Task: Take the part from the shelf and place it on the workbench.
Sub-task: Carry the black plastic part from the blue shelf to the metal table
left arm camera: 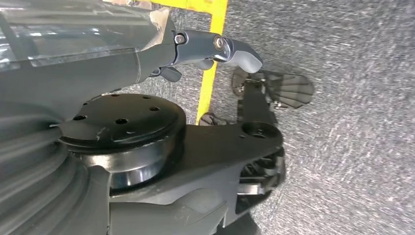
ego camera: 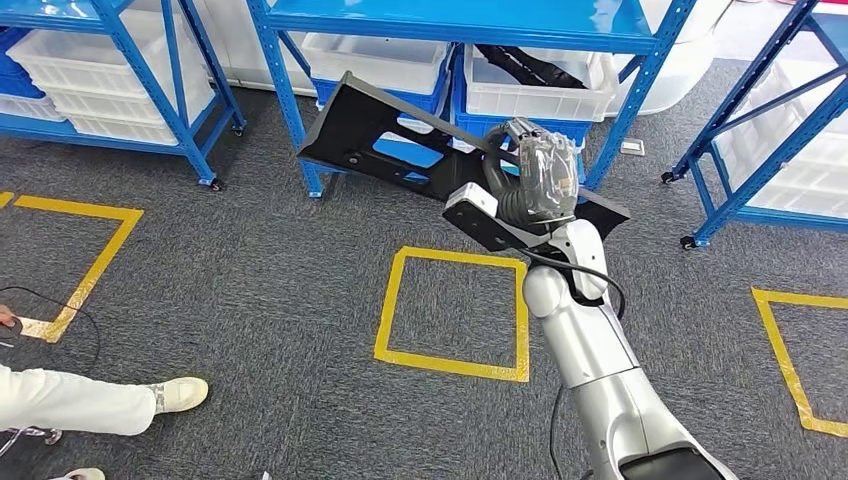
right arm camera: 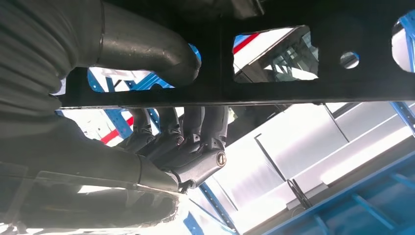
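The part [ego camera: 365, 140] is a long flat black panel with cut-out openings. My right hand [ego camera: 538, 182] grips it near the middle and holds it in the air in front of the blue shelf [ego camera: 450, 25], its far end tilted up and to the left. In the right wrist view the fingers [right arm camera: 186, 142] wrap round a black bar of the part [right arm camera: 303, 90], with the thumb on its other side. My left hand [left arm camera: 195, 46] hangs over the grey carpet with a finger stretched out and nothing in it.
Blue shelf racks with white bins [ego camera: 375, 60] stand across the back, with more at the left [ego camera: 110, 70] and right [ego camera: 790, 120]. Yellow tape squares [ego camera: 455, 310] mark the grey carpet. A person's leg and white shoe [ego camera: 180, 393] lie at the lower left, near a black cable [ego camera: 85, 320].
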Available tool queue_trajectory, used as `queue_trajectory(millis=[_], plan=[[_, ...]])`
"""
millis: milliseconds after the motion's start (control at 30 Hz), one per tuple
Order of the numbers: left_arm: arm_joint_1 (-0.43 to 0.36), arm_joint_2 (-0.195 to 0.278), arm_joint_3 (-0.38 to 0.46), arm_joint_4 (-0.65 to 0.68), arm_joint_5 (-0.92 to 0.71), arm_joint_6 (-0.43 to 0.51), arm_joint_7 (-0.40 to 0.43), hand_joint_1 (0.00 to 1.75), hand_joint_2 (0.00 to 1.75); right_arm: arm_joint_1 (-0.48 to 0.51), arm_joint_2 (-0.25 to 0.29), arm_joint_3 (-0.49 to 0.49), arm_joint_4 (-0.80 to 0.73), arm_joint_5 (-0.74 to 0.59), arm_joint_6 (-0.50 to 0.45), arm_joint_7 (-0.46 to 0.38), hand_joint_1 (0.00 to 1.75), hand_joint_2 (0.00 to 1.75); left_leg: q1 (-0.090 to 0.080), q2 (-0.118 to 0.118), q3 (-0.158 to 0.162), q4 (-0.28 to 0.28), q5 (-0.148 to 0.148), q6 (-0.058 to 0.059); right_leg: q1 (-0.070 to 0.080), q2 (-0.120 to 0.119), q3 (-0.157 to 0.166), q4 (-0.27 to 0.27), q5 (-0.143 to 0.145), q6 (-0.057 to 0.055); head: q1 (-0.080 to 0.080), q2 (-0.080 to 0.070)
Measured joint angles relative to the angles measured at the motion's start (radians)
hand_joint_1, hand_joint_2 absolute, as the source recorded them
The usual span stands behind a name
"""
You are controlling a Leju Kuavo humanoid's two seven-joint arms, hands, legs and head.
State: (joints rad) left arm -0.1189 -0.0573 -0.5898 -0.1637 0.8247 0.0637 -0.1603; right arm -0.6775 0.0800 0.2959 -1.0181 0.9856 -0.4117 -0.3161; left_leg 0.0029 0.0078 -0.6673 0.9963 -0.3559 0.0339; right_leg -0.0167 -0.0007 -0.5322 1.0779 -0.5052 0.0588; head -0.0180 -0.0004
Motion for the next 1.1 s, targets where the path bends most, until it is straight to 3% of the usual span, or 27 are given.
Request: queue_trajectory(millis=[67,133,167,233,300,333,367,400,433,500,567,667,733,800,833,867,900,967,1033,1100], plan=[[0.001,0.0,0.001,0.0,-0.001,-0.002,-0.005,0.0,1.75,0.003,0.002,0.0,-0.002,0.001,0.0,0.002,1.75,1.75,-0.002,-0.001,-0.011,0.005,0.016,-0.011,0.006,0.003,0.041,-0.076,-0.018,-0.016,-0.001,0.0],[0.003,0.0,0.001,0.0,-0.001,-0.006,-0.007,0.0,1.75,0.007,0.003,0.001,-0.005,0.003,0.0,0.006,1.75,1.75,0.002,-0.001,-0.016,0.005,0.026,-0.024,0.006,0.002,0.028,-0.078,-0.01,-0.036,-0.001,0.0],[0.005,0.001,0.001,0.0,-0.002,-0.007,-0.007,0.0,1.75,0.008,0.004,0.001,-0.006,0.005,0.0,0.007,1.75,1.75,0.005,-0.003,-0.022,0.014,0.011,-0.03,0.004,0.001,0.024,-0.077,-0.001,-0.049,-0.002,0.0],[0.006,0.001,0.001,0.0,-0.002,-0.008,-0.008,0.0,1.75,0.01,0.006,0.001,-0.009,0.005,0.001,0.009,1.75,1.75,0.01,-0.005,-0.05,0.087,-0.07,-0.042,-0.002,-0.002,0.009,-0.077,0.022,-0.07,-0.004,0.0],[0.007,0.001,0.001,0.0,-0.002,-0.009,-0.008,0.0,1.75,0.012,0.006,0.001,-0.011,0.005,0.001,0.01,1.75,1.75,0.011,-0.006,-0.086,0.219,-0.16,-0.05,0.001,-0.002,-0.018,-0.076,0.045,-0.076,-0.006,0.0],[0.007,0.001,0.001,0.0,-0.002,-0.009,-0.008,0.0,1.75,0.013,0.007,0.001,-0.011,0.005,0.001,0.01,1.75,1.75,0.011,-0.006,-0.094,0.273,-0.178,-0.052,0.003,-0.002,-0.033,-0.074,0.055,-0.076,-0.006,0.0],[0.007,0.001,0.001,0.0,-0.003,-0.009,-0.008,0.0,1.75,0.016,0.007,0.001,-0.011,0.006,0.001,0.01,1.75,1.75,0.011,-0.006,-0.087,0.296,-0.174,-0.052,0.004,-0.002,-0.047,-0.072,0.064,-0.075,-0.006,0.0],[0.007,0.001,0.001,0.0,-0.006,-0.011,-0.008,0.0,1.75,0.017,0.006,0.001,-0.012,0.006,0.002,0.011,1.75,1.75,0.011,-0.006,-0.062,0.283,-0.155,-0.05,0.005,-0.002,-0.061,-0.07,0.073,-0.072,-0.006,0.0],[0.006,0.001,0.001,0.0,-0.01,-0.013,-0.008,0.0,1.75,0.019,0.006,0.001,-0.014,0.006,0.003,0.012,1.75,1.75,0.011,-0.007,-0.018,0.235,-0.132,-0.045,0.006,-0.001,-0.072,-0.068,0.08,-0.07,-0.007,0.0],[0.003,0.003,0.001,0.0,-0.02,-0.019,-0.005,0.0,1.75,0.021,0.005,0.0,-0.025,0.01,0.008,0.017,1.75,1.75,0.008,-0.01,0.083,0.097,-0.124,-0.033,0.007,0.0,-0.087,-0.066,0.094,-0.061,-0.006,0.0],[-0.001,0.005,0.0,-0.001,-0.027,-0.022,-0.002,0.0,1.75,0.023,0.005,-0.001,-0.038,0.016,0.015,0.022,1.75,1.75,0.0,-0.012,0.132,0.021,-0.139,-0.021,0.006,-0.002,-0.092,-0.067,0.107,-0.048,-0.006,0.0],[-0.003,0.006,-0.002,-0.001,-0.034,-0.028,0.002,0.0,1.75,0.034,0.003,-0.006,-0.056,0.025,0.021,0.027,1.75,1.75,-0.002,-0.008,0.129,-0.003,-0.115,0.0,0.006,-0.002,-0.101,-0.066,0.114,-0.031,-0.01,0.0],[-0.004,0.006,-0.005,-0.001,-0.037,-0.03,0.003,0.0,1.75,0.043,-0.001,-0.011,-0.065,0.031,0.023,0.028,1.75,1.75,0.002,-0.002,0.117,-0.02,-0.086,0.014,0.007,-0.001,-0.129,-0.01,0.062,-0.034,-0.006,0.0],[-0.005,0.005,-0.007,-0.001,-0.039,-0.03,0.003,0.0,1.75,0.051,-0.007,-0.016,-0.069,0.035,0.025,0.029,1.75,1.75,0.001,0.0,0.091,-0.021,-0.065,0.019,0.005,0.0,-0.169,0.116,-0.02,-0.038,-0.003,0.0],[-0.005,0.005,-0.008,-0.001,-0.039,-0.031,0.003,0.0,1.75,0.056,-0.009,-0.018,-0.069,0.035,0.025,0.029,1.75,1.75,0.001,0.001,0.077,-0.02,-0.055,0.019,0.004,0.0,-0.182,0.175,-0.045,-0.035,-0.002,0.0],[-0.005,0.005,-0.008,-0.001,-0.04,-0.03,0.004,0.0,1.75,0.061,-0.012,-0.02,-0.069,0.036,0.025,0.03,1.75,1.75,0.001,0.002,0.063,-0.019,-0.044,0.017,0.002,0.0,-0.182,0.209,-0.052,-0.027,-0.001,0.0],[-0.005,0.005,-0.008,-0.001,-0.041,-0.03,0.004,0.0,1.75,0.064,-0.014,-0.022,-0.069,0.036,0.025,0.03,1.75,1.75,0.001,0.002,0.049,-0.018,-0.035,0.015,0.001,0.0,-0.165,0.206,-0.041,-0.016,-0.001,0.0],[-0.006,0.005,-0.009,-0.001,-0.043,-0.03,0.006,0.0,1.75,0.066,-0.016,-0.027,-0.07,0.036,0.023,0.031,1.75,1.75,0.002,0.002,0.025,-0.013,-0.018,0.007,-0.004,-0.001,-0.08,0.101,-0.007,0.002,-0.001,0.0],[-0.008,0.006,-0.012,-0.001,-0.047,-0.03,0.008,0.0,1.75,0.065,-0.017,-0.031,-0.072,0.036,0.02,0.031,1.75,1.75,-0.001,0.001,0.007,-0.003,-0.004,-0.005,-0.002,0.0,0.011,-0.033,-0.005,-0.002,0.0,0.0],[-0.011,0.008,-0.016,-0.001,-0.049,-0.03,0.011,0.0,1.75,0.064,-0.018,-0.035,-0.073,0.033,0.016,0.031,1.75,1.75,-0.003,0.001,-0.002,0.002,0.009,-0.015,0.005,0.003,0.034,-0.083,-0.017,-0.018,-0.001,0.0]])
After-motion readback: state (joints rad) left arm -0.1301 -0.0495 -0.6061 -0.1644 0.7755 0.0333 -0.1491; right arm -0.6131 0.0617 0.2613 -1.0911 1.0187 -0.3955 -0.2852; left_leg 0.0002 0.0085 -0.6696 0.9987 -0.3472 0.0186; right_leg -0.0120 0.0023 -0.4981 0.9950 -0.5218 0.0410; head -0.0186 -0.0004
